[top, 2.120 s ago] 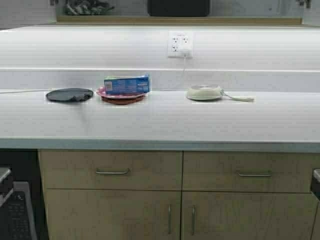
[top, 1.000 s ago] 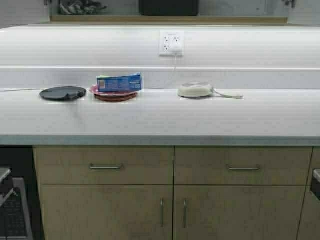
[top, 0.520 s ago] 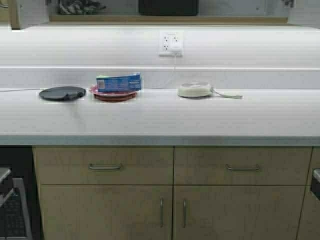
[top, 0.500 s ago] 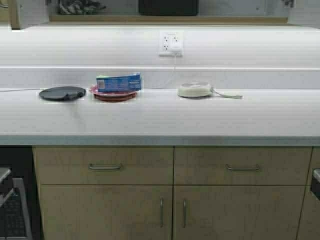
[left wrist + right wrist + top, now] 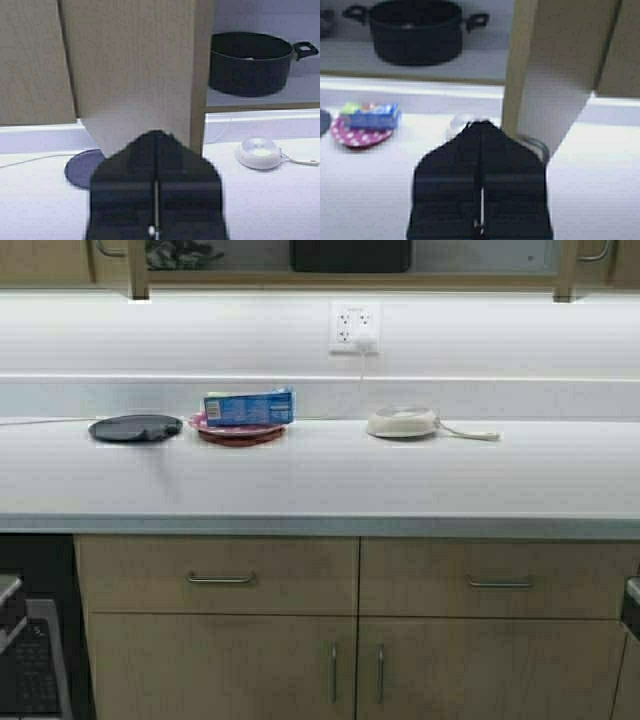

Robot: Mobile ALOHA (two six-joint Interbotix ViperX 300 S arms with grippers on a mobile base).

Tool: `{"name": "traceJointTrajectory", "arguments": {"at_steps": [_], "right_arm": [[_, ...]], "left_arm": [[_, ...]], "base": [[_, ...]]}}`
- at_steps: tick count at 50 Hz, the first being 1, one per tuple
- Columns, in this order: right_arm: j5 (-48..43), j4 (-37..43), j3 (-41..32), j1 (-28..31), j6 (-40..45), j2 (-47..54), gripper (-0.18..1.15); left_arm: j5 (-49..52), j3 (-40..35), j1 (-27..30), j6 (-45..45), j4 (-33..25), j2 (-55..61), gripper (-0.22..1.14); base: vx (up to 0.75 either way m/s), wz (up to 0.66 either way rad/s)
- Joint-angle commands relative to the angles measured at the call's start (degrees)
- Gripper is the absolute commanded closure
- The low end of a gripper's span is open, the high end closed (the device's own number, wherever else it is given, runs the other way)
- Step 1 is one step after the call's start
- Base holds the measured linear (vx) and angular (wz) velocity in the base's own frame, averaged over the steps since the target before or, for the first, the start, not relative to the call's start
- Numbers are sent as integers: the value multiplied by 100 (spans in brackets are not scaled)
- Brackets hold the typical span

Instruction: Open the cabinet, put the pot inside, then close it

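Left wrist view shows the pot (image 5: 250, 62): one wide matte-black vessel, straight-sided, two loop handles, no lid, sitting on the shelf inside the cabinet (image 5: 132, 65), whose two tan doors stand open. The left gripper (image 5: 155, 200) and right gripper (image 5: 480, 195) each have fingers pressed together, holding nothing, each just before a door edge. On the surface (image 5: 320, 480), at 6 o'clock from the pot: one cream pan (image 5: 402, 422), one dark lid (image 5: 135, 428), one red plate (image 5: 240, 433) bearing one blue box (image 5: 249, 407).

Black pot (image 5: 250, 62) upright inside open tan cabinet (image 5: 135, 65).
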Motion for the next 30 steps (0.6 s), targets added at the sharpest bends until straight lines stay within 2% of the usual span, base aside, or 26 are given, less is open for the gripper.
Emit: {"name": "traceJointTrajectory", "arguments": {"at_steps": [1,8,21,30], "right_arm": [[105,-220,185,-88,-18,-624,90],[396,-316,97,-105,-26,-668,90],[334,-97,88,-105,-26,-237,90],[264,-105,0,-105,-26,-123,90]], "left_arm": [[9,-18,-26,18,0,-44,88],[-114,-185,-35,18,-9,281,88],[-343,-949,-44,9,-62,1494,88],[-448,-1802,-255,9,-193,2435,88]], "base": [[6,3],[7,2],[8,-1],[10,-3]]}}
